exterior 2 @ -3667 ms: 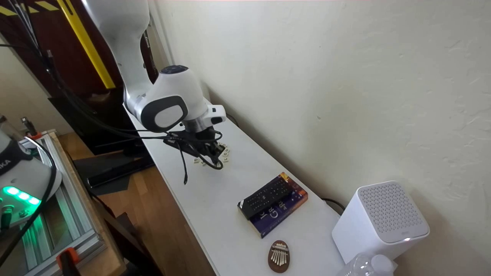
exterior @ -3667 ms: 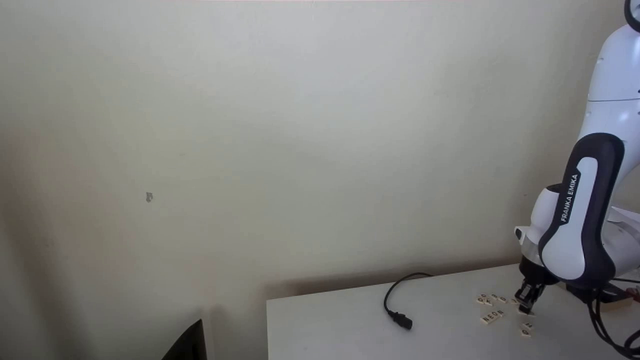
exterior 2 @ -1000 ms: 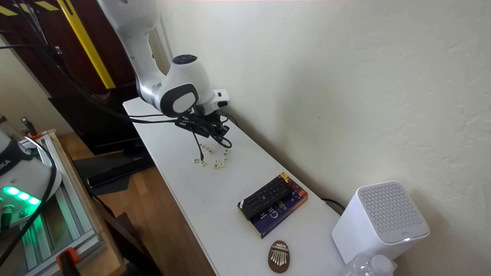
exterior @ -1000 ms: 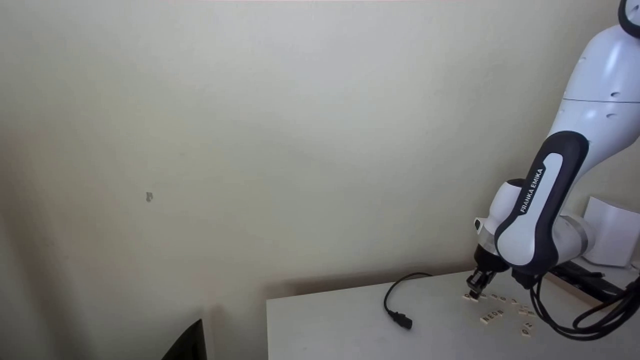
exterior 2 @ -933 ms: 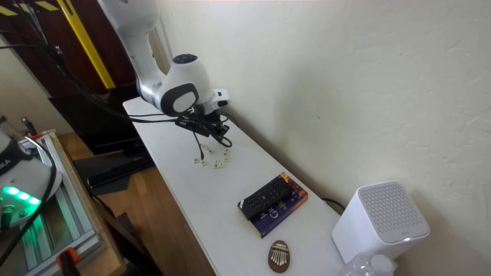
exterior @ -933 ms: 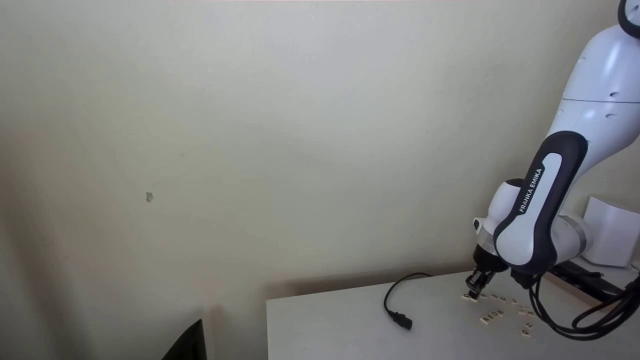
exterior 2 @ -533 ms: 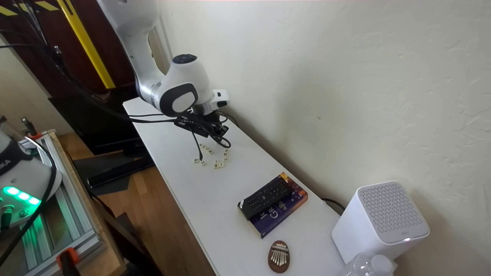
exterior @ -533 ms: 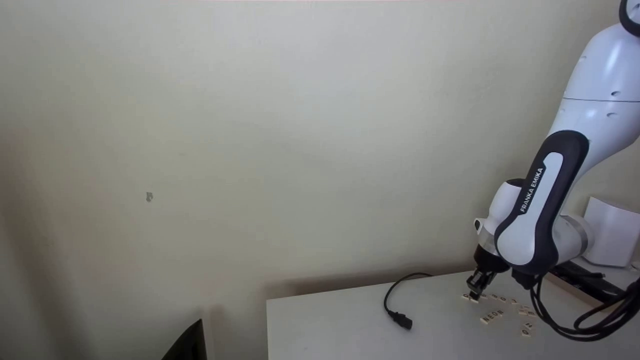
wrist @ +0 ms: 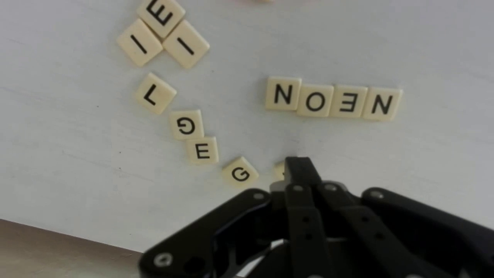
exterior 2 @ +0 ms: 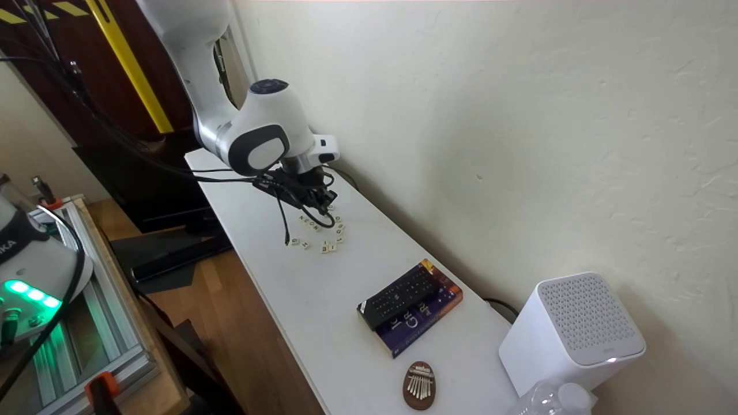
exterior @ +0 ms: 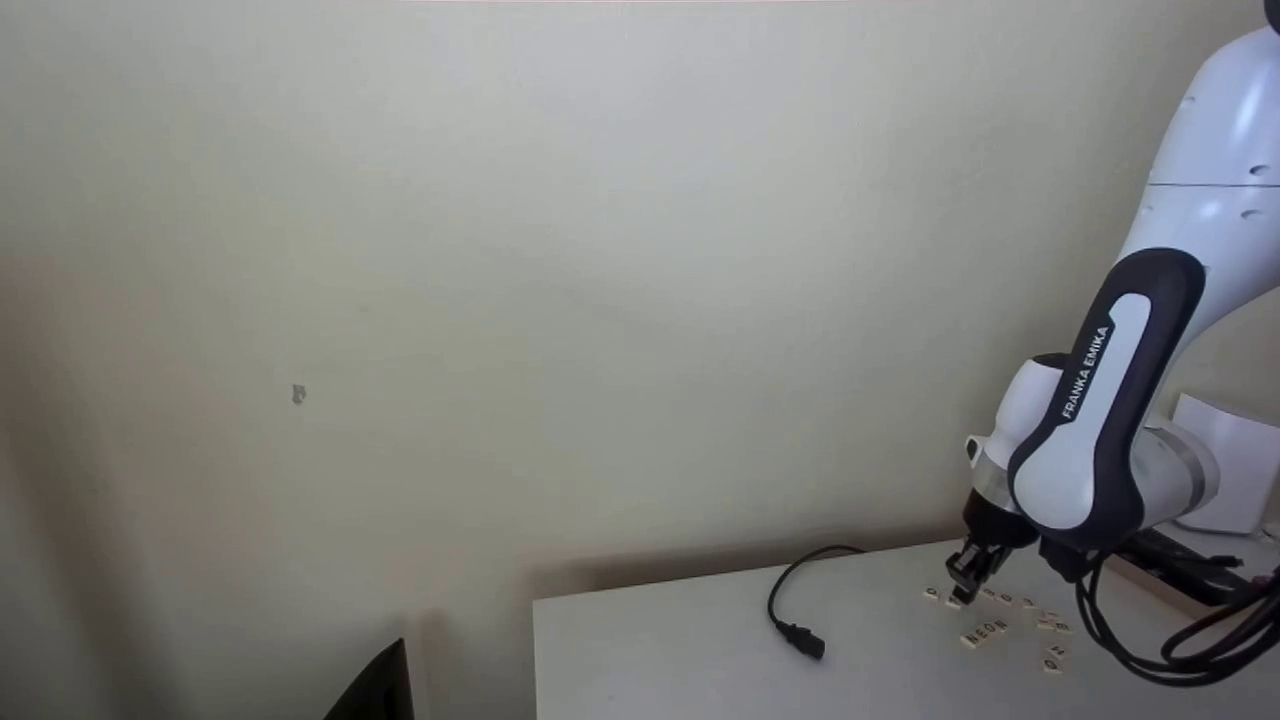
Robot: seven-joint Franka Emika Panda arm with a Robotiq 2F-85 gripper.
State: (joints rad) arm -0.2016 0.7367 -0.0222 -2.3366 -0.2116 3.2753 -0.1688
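One pale letter tile (wrist: 278,171) shows only in part at the left of the jaws' tips in the wrist view, the rest hidden behind them; whether they touch it cannot be told. The jaws are clenched together, pointing down at the white worktop (exterior: 700,650). Next to that tile, with a small gap between, lies a G tile (wrist: 240,172), and a curve of more tiles (wrist: 187,124) runs on to a touching cluster of an E and two I's (wrist: 163,31), well apart from the jaws. A row spelling NEON (wrist: 339,101) lies ahead of the tips, apart from them. In an exterior view an O tile (exterior: 931,593) sits near the jaws.
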